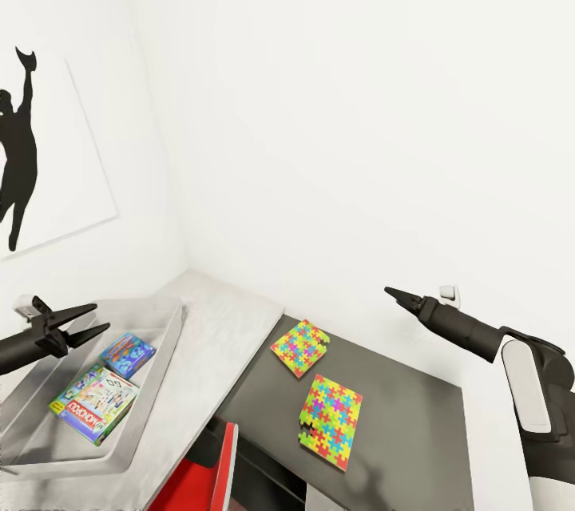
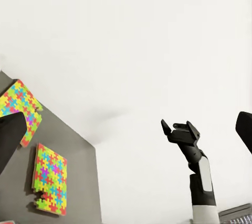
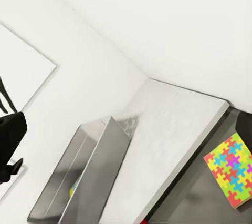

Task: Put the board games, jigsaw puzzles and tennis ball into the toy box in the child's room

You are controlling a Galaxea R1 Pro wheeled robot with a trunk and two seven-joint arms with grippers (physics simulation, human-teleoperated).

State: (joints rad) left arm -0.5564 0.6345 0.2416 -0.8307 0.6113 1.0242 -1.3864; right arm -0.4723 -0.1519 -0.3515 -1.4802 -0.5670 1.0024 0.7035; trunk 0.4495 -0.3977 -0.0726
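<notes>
left gripper fingers apart, hanging over the toy box | two board games already inside | right gripper fingers apart, empty | both jigsaw puzzles flat on the table

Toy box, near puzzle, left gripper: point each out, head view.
Toy box (image 1: 172, 351): head view, on its right wall.
Near puzzle (image 1: 331, 420): head view, middle of the sheet.
Left gripper (image 1: 97, 317): head view, midway between the open fingertips, above the box.
</notes>
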